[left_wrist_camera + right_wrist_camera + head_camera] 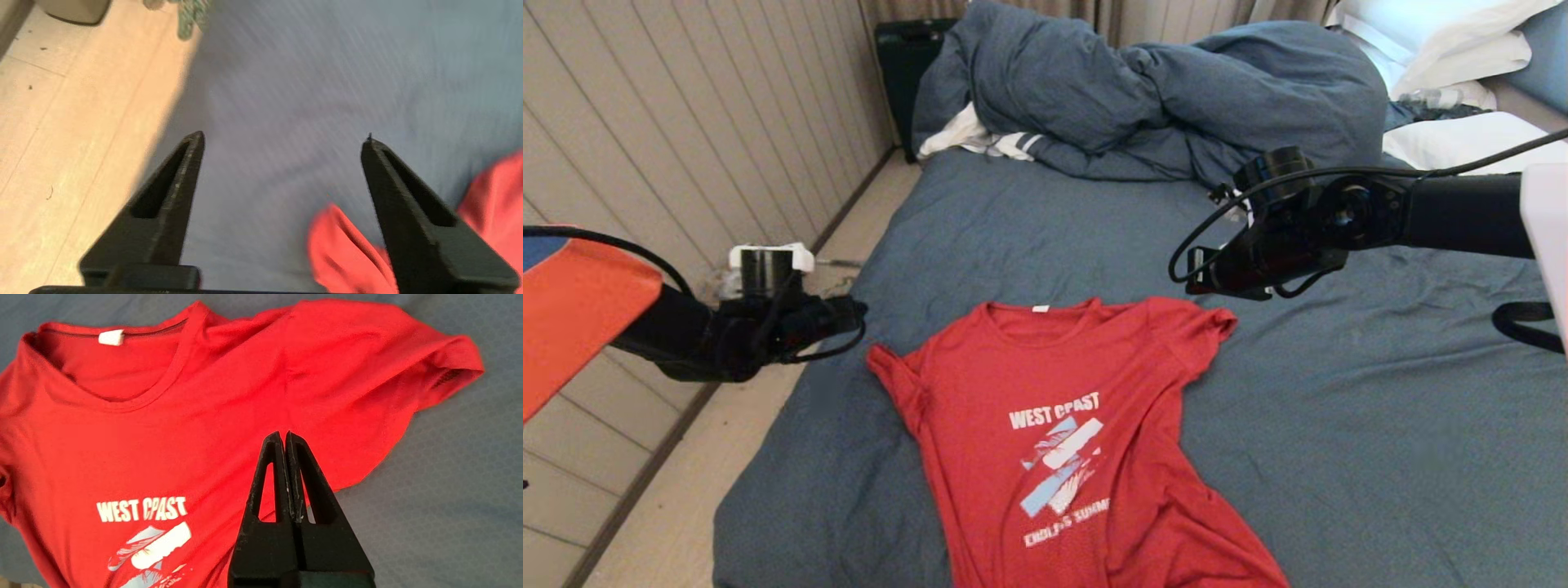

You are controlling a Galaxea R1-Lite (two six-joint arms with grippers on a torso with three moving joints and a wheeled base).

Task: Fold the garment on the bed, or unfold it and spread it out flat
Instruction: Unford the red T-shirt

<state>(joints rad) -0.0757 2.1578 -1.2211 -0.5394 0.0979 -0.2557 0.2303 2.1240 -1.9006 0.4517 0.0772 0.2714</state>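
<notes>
Red garment [1045, 425] lay face up on the bed [1339, 425], print readable, collar toward the duvet [1143, 90] at the far end and hem running off the near edge of the head view; long axis thus ran away from the robot, roughly down the middle of the sheet. Lay mostly spread, though with both sleeves crumpled and folds along the lower right side. Judged nearly flat, sleeves the part left to smooth or fold.

Left sleeve tip [343, 249] showed just beside one finger of the left gripper [282, 139], jaws spread wide and empty, hovering over bare sheet at the bed's left edge, floor [81, 122] alongside. Probably the nearer arm for that sleeve, with cloth lying inward and toward the robot from its fingertips.

Right gripper [288, 435] hung above the shoulder and right sleeve [408, 363], jaws pressed together, holding nothing, cloth directly beneath and ahead
</notes>
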